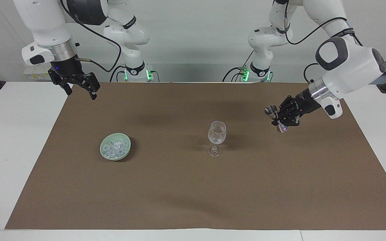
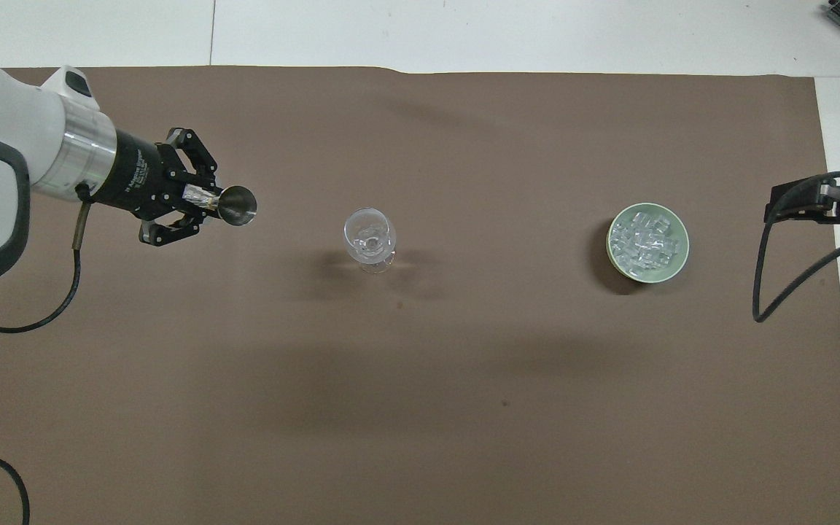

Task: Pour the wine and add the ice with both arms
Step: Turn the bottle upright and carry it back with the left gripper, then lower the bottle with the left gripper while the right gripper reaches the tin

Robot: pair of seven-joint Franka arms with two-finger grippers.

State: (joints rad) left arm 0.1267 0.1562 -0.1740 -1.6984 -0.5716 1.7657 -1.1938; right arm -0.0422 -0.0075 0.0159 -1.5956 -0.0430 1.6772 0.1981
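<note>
Between jigger-clamping left gripper (image 1: 279, 117) & bowl (image 1: 103, 151) of ice (image 1: 114, 147): wine glass (image 1: 216, 133); right gripper (image 1: 80, 87) jaws wide.

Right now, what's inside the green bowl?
The bowl holds a heap of ice chunks, filling most of it. The ice covers the bowl's bottom, so anything beneath can't be seen.

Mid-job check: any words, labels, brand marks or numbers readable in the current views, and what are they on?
Band lettering on the left arm, near its elbow: white print, too small to read.
Band lettering on the right arm: too small to read.
Measuring cup in the left gripper, wine glass, green bowl of ice: no markings visible.
Brown mat: none.
</note>
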